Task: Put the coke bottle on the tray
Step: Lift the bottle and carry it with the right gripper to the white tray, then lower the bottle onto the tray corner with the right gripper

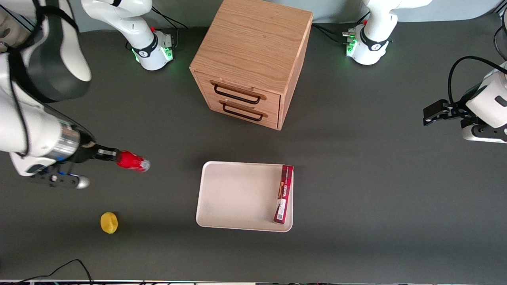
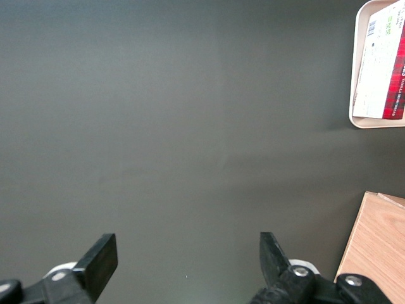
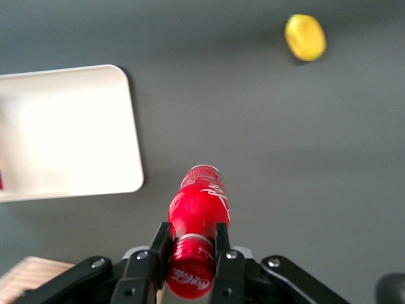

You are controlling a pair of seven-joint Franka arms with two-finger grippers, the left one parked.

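Dark grey table (image 1: 356, 190), carrying wooden drawer cabinet (image 1: 253, 59). Cream tray (image 1: 237, 196) nearer the front camera than the cabinet. Yellow lemon-like thing (image 1: 109, 222) well apart from tray, toward working arm's end.

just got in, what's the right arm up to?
The right arm's claw is shut on the coke bottle, gripping it near the cap end and holding it above the table toward the working arm's end. The bottle is not over the tray yet. The tray already holds a long dark-red box along one edge. A small yellow object sits on the table nearer the front camera than the bottle, and a wooden drawer cabinet stands farther away.
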